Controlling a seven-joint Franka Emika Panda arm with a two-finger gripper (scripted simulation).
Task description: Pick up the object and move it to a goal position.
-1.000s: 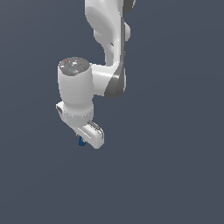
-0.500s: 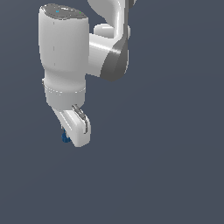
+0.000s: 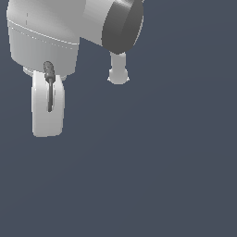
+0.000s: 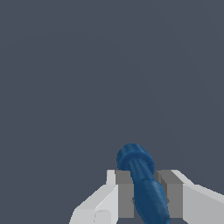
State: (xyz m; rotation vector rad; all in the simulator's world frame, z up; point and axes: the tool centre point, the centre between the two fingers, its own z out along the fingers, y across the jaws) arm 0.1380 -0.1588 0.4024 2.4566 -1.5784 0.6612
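My jaws pinch the blue object between both pads. I see its long axis run toward 11 o'clock, knobbed end protruding beyond the fingertips.

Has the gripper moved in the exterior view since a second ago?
Yes. With no fixed object visible, judged against the frame: the gripper shifted toward the view's upper left and looms larger.

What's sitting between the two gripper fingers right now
The dark blue object sits between the fingers of the gripper, clamped on both sides. The wrist view shows this; in the exterior view the object is hidden.
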